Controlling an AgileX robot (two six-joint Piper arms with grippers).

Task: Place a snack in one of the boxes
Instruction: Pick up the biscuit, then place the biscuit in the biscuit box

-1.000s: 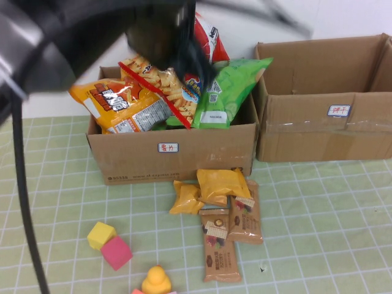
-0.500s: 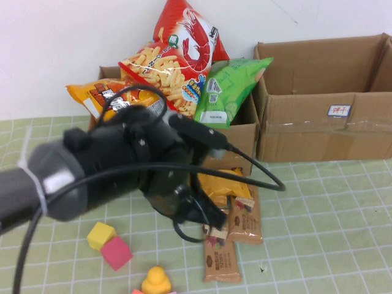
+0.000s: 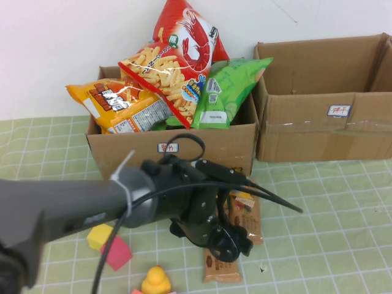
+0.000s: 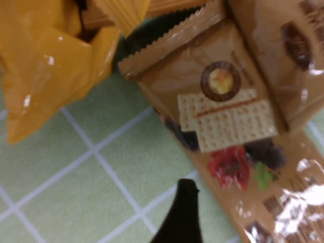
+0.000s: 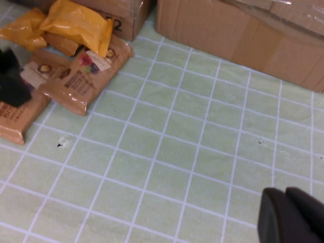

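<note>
From the high view, the left pincer hangs low over the brown cracker packet lying in front of the left box; its spread is unclear. The right box stands beside.

The left wrist view shows one dark fingertip beside the packet.

In the right wrist view, the right pincer sits narrow above the counter.

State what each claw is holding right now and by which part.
Nothing is visibly held. The left claw hangs low over the brown biscuit packet on the green mat; its grip cannot be told. The right claw, fingers together, hovers above bare mat.
</note>
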